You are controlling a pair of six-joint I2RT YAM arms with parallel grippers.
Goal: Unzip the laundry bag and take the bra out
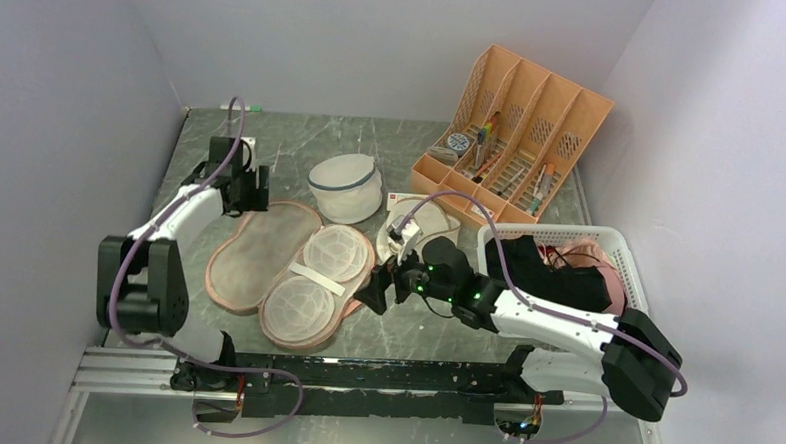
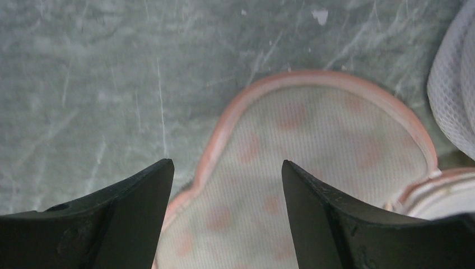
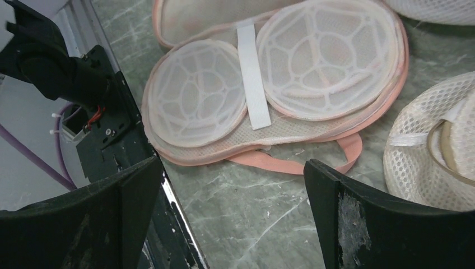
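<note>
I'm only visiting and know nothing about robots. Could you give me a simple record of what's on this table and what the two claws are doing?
Laundry bag: peanut-shaped beige fabric laundry bag with pink edging, unzipped and spread flat
Inside it: two round white mesh cups
Bra: black soft garment, probably the bra, in the white plastic basket
Left gripper: open, empty, above the bag's far end
Right gripper: open, empty, by the bag's near-right edge
Nearby: white dome-shaped mesh bag with blue trim; orange slotted organiser

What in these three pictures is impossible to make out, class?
- Top view: black garment in the white basket, shape hidden by basket wall and right arm.
- Top view: contents of the orange organizer, too small.
- Left wrist view: laundry bag, cut off by the bottom edge.
</note>
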